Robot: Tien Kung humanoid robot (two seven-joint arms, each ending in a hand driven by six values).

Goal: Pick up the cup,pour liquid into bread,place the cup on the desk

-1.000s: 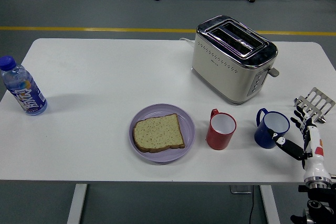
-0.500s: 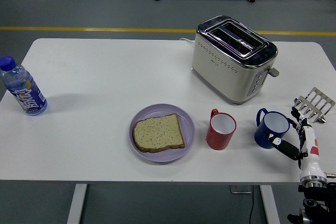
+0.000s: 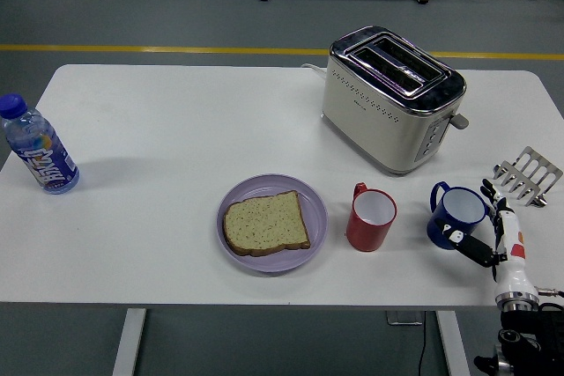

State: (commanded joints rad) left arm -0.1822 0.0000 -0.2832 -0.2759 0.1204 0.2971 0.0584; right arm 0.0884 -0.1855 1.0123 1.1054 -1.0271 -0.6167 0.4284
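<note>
Right now the right hand (image 3: 493, 231) sits at the table's 4 o'clock corner, fingers spread around the blue cup (image 3: 456, 216) from its right side, thumb (image 3: 465, 245) near the base, not clamped yet. Cup stands upright at 3 o'clock from the red cup (image 3: 371, 217); bread (image 3: 265, 222) on the purple plate (image 3: 313, 200) further left. Looks like rigid enamel: light, slick, so wrap the body, not the handle. Contents not visible.
</note>
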